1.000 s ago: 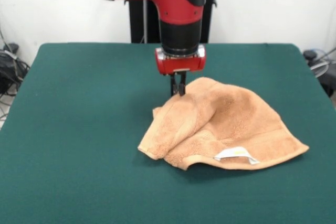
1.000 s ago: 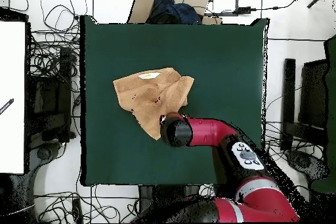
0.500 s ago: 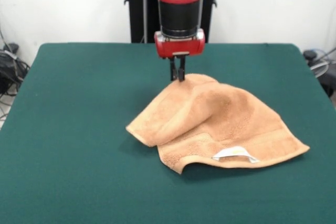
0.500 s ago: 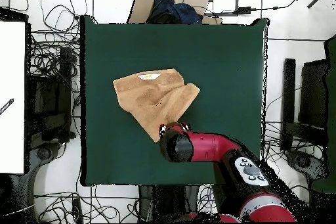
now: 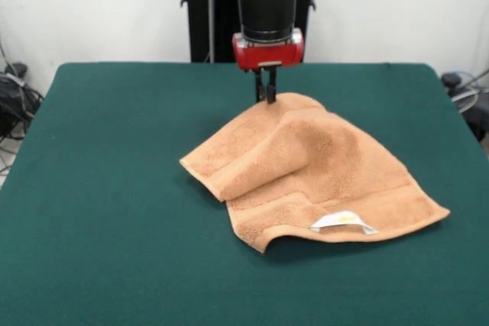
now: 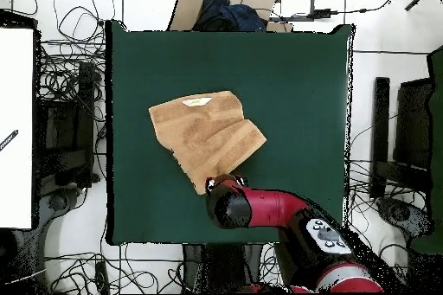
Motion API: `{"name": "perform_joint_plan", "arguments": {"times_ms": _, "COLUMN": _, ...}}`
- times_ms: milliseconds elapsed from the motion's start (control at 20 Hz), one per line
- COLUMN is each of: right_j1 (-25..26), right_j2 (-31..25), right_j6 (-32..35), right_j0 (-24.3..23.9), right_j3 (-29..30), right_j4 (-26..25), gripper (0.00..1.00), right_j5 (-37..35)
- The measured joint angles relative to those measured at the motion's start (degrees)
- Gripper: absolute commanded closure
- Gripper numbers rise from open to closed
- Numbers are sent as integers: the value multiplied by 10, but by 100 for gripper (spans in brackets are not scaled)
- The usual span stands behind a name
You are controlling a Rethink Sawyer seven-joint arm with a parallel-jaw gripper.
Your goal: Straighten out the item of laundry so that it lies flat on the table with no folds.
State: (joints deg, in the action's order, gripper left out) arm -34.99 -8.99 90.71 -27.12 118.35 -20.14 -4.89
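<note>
Since the earlier frame, end effector (image 5: 267, 95) has drawn the towel (image 5: 313, 173) corner toward the robot base; it stays clamped on it. Unfolding continues: towel trails ahead, doubled flap on surface (image 5: 114, 211) needs spreading

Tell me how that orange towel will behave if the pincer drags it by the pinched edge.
The towel looks floppy: it drapes from the pincer and folds over itself. It seems light, since one pinch lifts an edge. On the felt-like table its terry pile may cling, so it could stretch open rather than slide.
</note>
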Motion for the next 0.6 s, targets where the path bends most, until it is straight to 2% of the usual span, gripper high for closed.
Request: {"name": "perform_joint_plan", "arguments": {"times_ms": 600, "right_j1": 8, "right_j2": 68, "right_j6": 0, "right_j0": -2, "right_j3": 92, "right_j4": 1, "gripper": 100, "right_j5": 123}}
